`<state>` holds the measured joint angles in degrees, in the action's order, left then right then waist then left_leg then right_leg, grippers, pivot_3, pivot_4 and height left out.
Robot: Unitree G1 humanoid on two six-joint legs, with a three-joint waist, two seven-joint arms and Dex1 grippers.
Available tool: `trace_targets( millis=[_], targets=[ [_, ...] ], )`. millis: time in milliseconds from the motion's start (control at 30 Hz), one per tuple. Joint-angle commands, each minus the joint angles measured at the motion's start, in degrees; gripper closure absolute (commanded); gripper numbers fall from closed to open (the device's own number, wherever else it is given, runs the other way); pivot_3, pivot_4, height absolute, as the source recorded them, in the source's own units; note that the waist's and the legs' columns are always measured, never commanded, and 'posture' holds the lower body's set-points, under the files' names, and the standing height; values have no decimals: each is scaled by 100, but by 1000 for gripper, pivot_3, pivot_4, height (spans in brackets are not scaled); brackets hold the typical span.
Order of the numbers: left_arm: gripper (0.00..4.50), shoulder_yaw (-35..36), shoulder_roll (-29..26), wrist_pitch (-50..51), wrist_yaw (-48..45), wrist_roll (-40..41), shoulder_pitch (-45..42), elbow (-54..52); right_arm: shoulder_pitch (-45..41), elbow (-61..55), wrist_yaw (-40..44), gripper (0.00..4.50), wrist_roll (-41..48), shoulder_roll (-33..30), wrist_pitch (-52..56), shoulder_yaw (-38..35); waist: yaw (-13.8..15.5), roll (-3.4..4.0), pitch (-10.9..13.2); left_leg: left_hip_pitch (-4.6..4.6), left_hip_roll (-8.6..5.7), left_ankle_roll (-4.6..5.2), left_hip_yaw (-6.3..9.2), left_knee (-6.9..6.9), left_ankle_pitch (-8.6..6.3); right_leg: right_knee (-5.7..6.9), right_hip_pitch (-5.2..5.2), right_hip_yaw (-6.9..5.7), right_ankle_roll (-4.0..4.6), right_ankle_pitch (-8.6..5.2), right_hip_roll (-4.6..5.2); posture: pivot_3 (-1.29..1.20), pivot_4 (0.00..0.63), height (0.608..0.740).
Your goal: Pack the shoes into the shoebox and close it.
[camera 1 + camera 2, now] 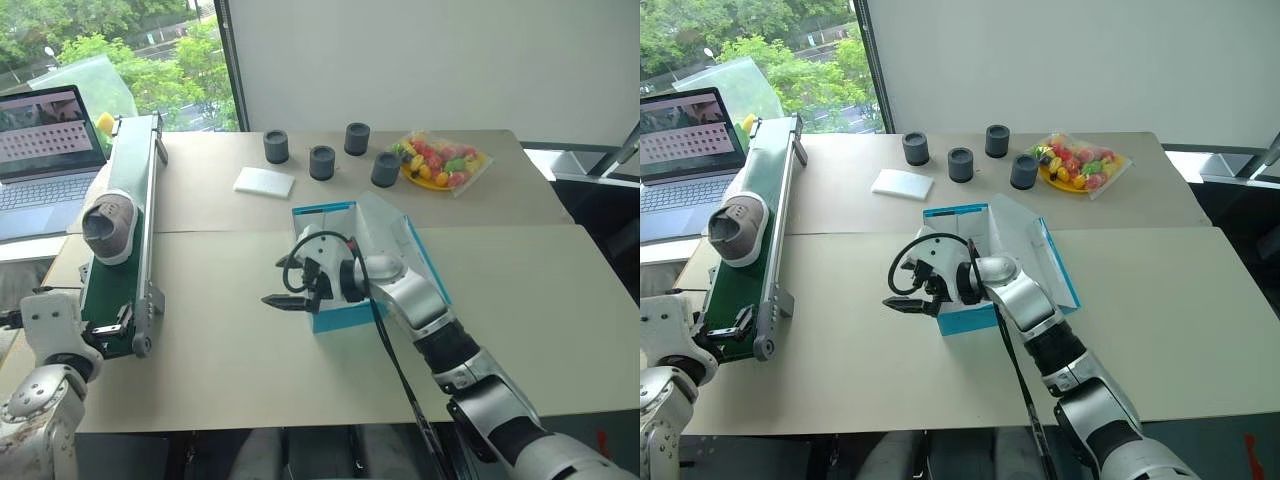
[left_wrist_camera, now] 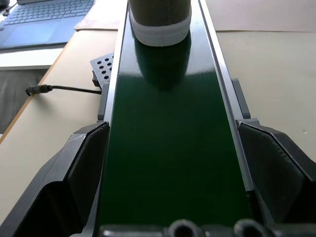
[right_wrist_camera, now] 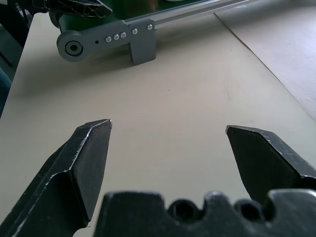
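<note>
The right gripper (image 1: 283, 300) is hovering with its fingers (image 3: 89, 158) spread wide and gripping nothing, pointing toward frame left just in front of the box (image 1: 340, 318) at centre frame. In its wrist view bare counter (image 3: 187, 98) is showing between the fingers, with the grey end bracket of the conveyor (image 3: 106, 42) at the upper left. It is probably waiting there so it can take a shoe coming off the belt and swing it into the box close behind it.

The left gripper (image 2: 173, 163) is sitting at the near end of the conveyor at lower left of the head views, its fingers (image 2: 74, 168) gaping on either side of the green belt (image 2: 168, 123) and closed on nothing. I judge it is lined up along the belt to receive the shoe (image 1: 108, 226), which is sitting sole-down on the belt at middle left, well apart from the fingers.

The box is standing open with its lid tilted back; the right arm is covering most of the inside, so I cannot tell whether a shoe is lying in it.

The left wrist view is showing the shoe's whitish sole edge (image 2: 160, 32) up close on the belt. The head views are showing what the wrist views are missing: the box, a white pad (image 1: 264, 182), four dark cups (image 1: 322, 162) and a plate of fruit (image 1: 445, 163) at the upper centre.
</note>
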<state>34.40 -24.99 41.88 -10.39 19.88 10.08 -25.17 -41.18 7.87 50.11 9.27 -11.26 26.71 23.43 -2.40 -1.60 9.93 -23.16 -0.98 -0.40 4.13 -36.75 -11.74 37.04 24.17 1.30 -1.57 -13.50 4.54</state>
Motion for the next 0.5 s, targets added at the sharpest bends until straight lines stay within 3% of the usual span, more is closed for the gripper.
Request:
trace_targets(
  millis=[33, 500],
  targets=[
    [0, 11, -119, 55, 73, -84, -54, -65, 13, -307, -17, 95, 82, 23, 49, -160, 1, 0, 0, 0, 0, 0, 0, 0, 0, 0, 0, 0, 0, 0, 0, 0, 150, 739],
    [0, -63, -189, 546, 213, -139, -144, 174, 59, -461, -65, 95, 155, 39, 191, -248, 4, 0, 0, 4, 0, 0, 0, 0, 0, 4, -2, 1, 0, 0, 0, 0, 150, 739]
  ],
)
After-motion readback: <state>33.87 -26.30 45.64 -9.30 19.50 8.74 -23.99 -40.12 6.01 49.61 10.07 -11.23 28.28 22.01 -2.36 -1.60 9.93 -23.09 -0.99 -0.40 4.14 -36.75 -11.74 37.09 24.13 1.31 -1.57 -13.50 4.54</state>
